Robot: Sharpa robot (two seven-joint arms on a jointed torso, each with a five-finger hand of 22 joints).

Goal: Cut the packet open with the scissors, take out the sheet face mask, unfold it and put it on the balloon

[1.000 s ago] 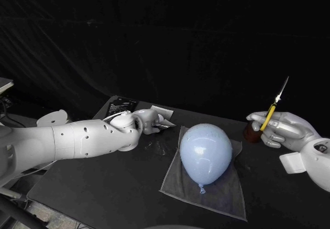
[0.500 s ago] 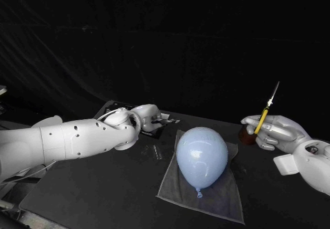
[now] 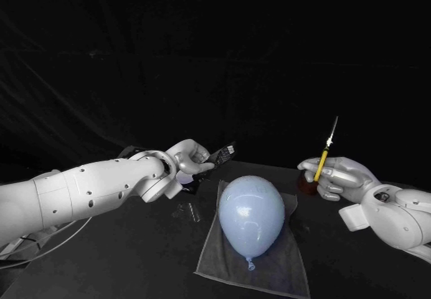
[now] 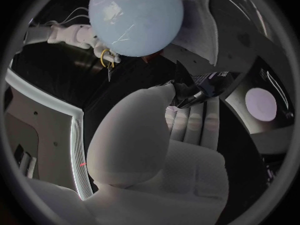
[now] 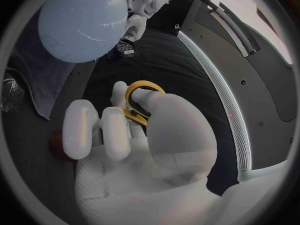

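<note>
- Head view: we see the left robot hand (image 3: 190,156) raised above the table (image 3: 117,261) at centre left of the frame. It pinches a dark packet (image 3: 220,153) by one end. The packet sticks out toward the middle of the frame, off the table.
- In the left wrist view the packet is a flat dark sachet with pale print, clamped between the thumb and the fingers.
- At centre right, the right robot hand (image 3: 339,177) grips the scissors (image 3: 325,149) by their yellow handles. The silver blades point up and show as one thin line.
- In the right wrist view a yellow handle loop sits between the thumb and the curled fingers.
- The pale blue balloon (image 3: 251,210) lies between the two hands on a grey cloth (image 3: 215,258), with its knot toward the bottom of the frame.
- A small clear plastic piece (image 3: 189,209) lies on the table just left of the cloth.
- The table is black and matt, and a black curtain (image 3: 215,75) hangs behind it across the upper frame.
</note>
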